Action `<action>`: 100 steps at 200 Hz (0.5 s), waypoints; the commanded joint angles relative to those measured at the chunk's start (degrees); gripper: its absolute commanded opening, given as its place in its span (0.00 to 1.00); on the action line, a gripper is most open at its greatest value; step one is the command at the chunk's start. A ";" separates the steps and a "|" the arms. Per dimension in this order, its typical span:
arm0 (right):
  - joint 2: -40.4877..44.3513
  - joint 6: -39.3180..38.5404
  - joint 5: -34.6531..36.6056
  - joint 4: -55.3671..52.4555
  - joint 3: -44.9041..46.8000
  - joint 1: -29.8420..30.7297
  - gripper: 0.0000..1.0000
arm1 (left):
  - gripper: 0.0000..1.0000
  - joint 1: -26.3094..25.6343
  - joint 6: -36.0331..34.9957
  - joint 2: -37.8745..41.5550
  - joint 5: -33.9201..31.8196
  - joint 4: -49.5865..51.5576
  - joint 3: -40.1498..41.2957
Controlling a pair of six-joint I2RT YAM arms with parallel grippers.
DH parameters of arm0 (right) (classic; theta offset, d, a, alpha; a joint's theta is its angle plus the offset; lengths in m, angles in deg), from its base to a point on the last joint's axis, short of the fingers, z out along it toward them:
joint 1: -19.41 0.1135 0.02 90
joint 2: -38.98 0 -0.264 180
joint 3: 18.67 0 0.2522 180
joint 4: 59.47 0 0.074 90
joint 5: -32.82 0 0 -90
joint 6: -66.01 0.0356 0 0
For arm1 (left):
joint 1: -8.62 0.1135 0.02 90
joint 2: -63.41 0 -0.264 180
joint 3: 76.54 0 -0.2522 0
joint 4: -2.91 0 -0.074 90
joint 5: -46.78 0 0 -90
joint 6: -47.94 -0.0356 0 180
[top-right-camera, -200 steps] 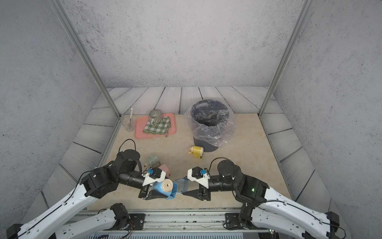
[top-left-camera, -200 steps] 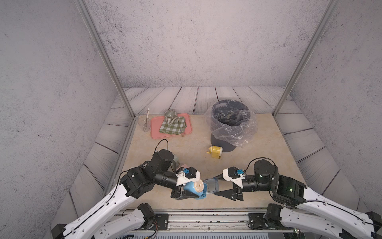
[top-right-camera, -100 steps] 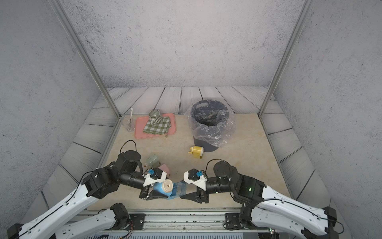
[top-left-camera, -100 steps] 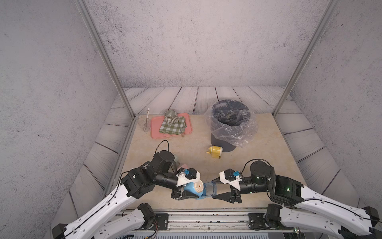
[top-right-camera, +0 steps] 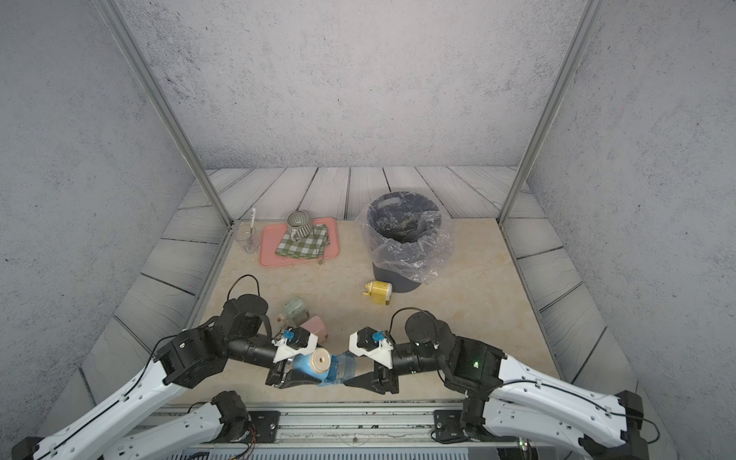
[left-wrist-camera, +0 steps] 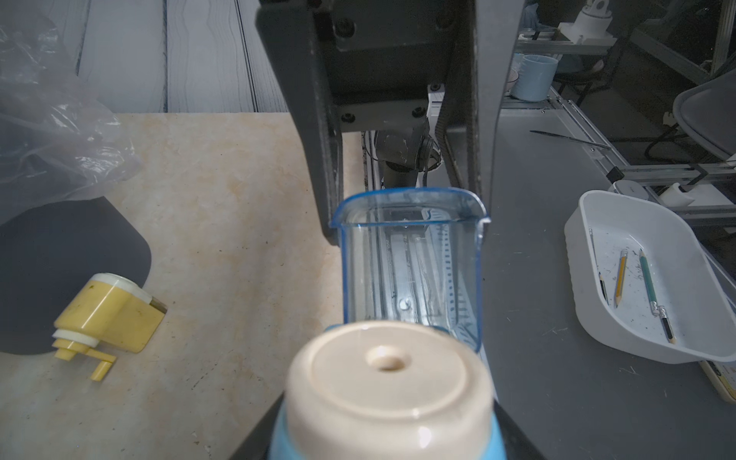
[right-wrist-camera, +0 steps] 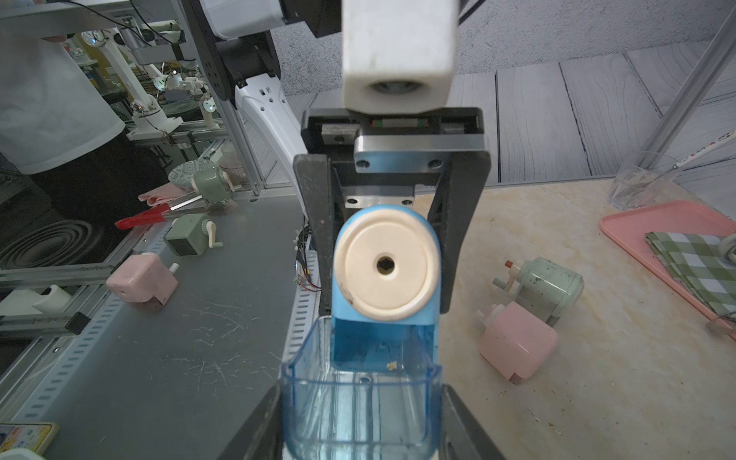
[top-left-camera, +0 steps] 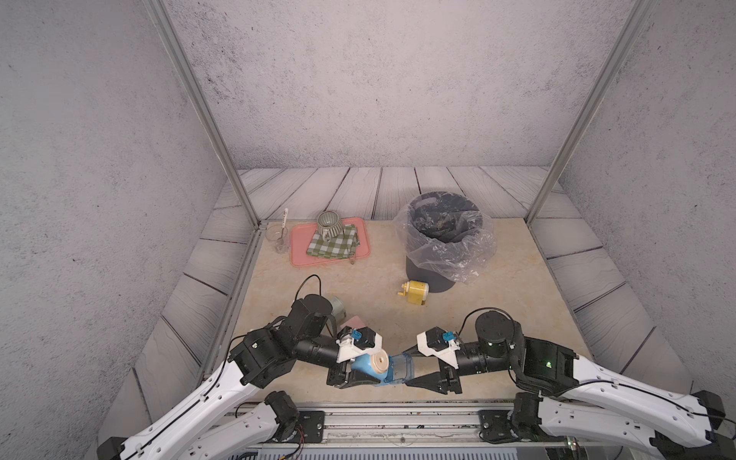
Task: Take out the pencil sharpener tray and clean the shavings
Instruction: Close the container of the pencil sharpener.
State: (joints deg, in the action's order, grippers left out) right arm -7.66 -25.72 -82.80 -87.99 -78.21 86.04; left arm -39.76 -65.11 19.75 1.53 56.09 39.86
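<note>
Tray going back in, basically empty
Right gripper (top-left-camera: 409,368) clamps the clear tray (right-wrist-camera: 360,406), now pushed closer into the blue sharpener (right-wrist-camera: 386,265) that the left gripper (top-left-camera: 364,370) pinches, by the table (top-left-camera: 358,286) front edge.

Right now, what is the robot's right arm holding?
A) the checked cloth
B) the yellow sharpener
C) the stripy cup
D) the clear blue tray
D: the right jaws grip the clear blue tray on both sides, at the mouth of the blue sharpener held by the left jaws.
</note>
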 commanded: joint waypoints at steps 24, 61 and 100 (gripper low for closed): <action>-2.41 -1.56 1.79 2.40 -0.84 0.43 0.00 | 0.00 -0.05 2.30 1.10 2.30 -6.18 0.80; -3.48 -1.08 3.55 5.50 0.40 0.45 0.00 | 0.00 -0.05 2.47 1.31 2.43 -6.43 0.80; -3.64 -1.70 6.13 6.27 0.93 0.40 0.00 | 0.00 -0.04 2.50 2.00 2.40 -6.38 1.43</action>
State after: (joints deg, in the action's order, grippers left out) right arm -9.91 -26.10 -81.80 -86.81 -78.08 86.15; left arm -39.48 -64.49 21.19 -0.20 56.09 41.23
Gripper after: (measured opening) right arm 0.563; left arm 0.621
